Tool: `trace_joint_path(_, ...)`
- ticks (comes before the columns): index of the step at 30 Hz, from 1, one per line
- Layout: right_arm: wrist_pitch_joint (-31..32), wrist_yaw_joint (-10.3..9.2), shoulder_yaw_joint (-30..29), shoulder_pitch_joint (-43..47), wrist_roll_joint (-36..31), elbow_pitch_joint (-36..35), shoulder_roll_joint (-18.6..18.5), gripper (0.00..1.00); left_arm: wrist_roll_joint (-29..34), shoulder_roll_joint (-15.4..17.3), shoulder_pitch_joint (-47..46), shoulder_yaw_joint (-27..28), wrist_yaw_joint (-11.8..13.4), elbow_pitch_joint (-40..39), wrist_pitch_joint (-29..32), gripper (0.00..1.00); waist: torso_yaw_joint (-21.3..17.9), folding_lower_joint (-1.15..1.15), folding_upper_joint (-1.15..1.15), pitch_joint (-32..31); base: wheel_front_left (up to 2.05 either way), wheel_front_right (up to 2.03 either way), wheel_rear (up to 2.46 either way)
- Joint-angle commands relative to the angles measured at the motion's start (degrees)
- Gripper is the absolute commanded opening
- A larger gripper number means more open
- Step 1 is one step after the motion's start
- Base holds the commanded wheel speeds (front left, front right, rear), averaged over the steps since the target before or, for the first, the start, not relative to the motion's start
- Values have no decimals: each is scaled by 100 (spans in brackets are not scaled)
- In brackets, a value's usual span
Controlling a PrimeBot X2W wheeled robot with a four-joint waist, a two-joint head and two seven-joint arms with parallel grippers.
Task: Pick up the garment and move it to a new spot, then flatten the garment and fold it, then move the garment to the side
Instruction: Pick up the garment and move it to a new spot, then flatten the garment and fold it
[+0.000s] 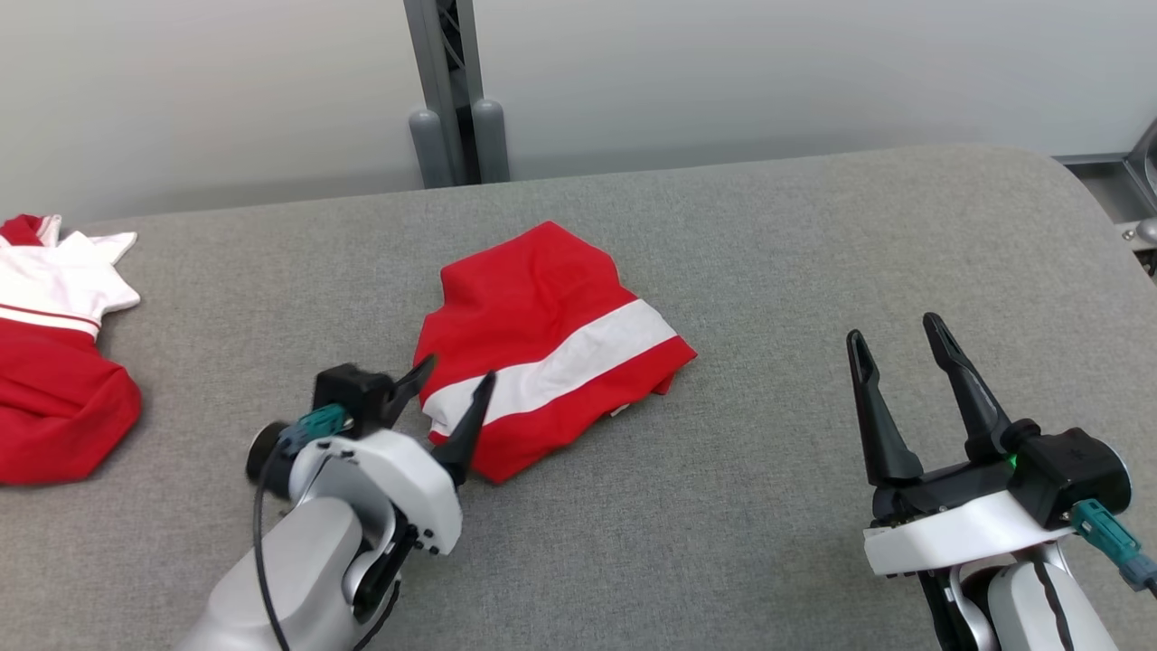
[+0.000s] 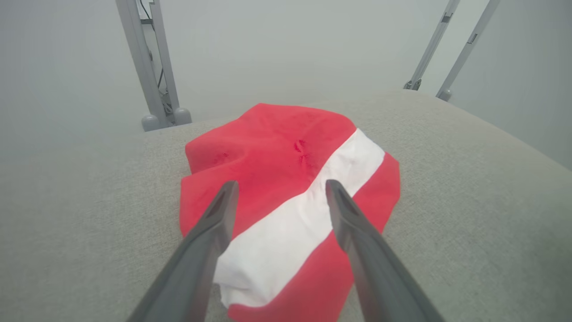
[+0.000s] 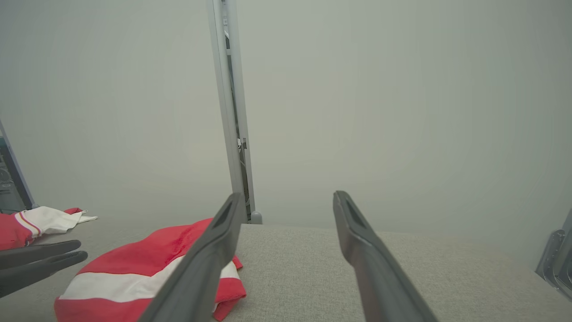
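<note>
Grey woven-fabric tabletop (image 1: 768, 253) with a rounded far-right corner, set before a plain pale wall. One grey metal upright post (image 1: 447, 90) stands behind it, upper centre of the head view.

Item 1. Left gripper (image 1: 457, 369): two long dark fingers on a white wrist, lower left of centre in the head view. The fingers are spread wide with nothing clamped between them. Their tips lie over the near-left edge of item 3, and in the left wrist view they frame its white band. Whether they touch the cloth cannot be told.

Item 2. Right gripper (image 1: 893, 327): same pattern, lower right of the head view. The fingers are spread wide and empty, pointing up the frame over the tabletop, well apart from item 3.

Item 3. Red cloth garment with a broad white diagonal band (image 1: 542, 316): folded into a compact, slightly rumpled bundle. It lies on the tabletop at centre of the head view, between the two grippers and nearer the left one.

Item 4. Second red garment with white collar and trim (image 1: 54, 362): loosely heaped on the same tabletop at the far left edge of the head view, well apart from item 3.
</note>
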Motion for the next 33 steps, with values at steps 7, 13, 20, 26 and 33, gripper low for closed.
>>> trace_joint_path(7, -29, 1, 73, 70, -25, 18, -37, 100, -576, 77, 550, 432, 301, 146, 81, 100, -13, 0, 0, -97, 0, 0, 0)
trace_joint_path(13, -29, 1, 67, 3, -80, -19, -37, 100, -990, -58, 653, 673, 140, 381, 128, 100, -144, 0, 0, 64, 0, 0, 0)
trace_joint_path(20, -29, 1, 36, -63, -126, -38, -38, 100, -1125, -146, 484, 750, 37, 744, 149, 100, -280, 0, 0, 218, 0, 0, 0)
trace_joint_path(26, -29, 1, 6, -96, -167, -56, -37, 100, -1170, -288, 318, 779, -72, 1042, 45, 0, -324, 0, 0, 276, 0, 0, 0)
trace_joint_path(33, -29, 1, -39, -81, -179, -62, -37, 100, -989, -223, 169, 740, -106, 1278, -73, 0, -210, 0, 0, 227, 0, 0, 0)
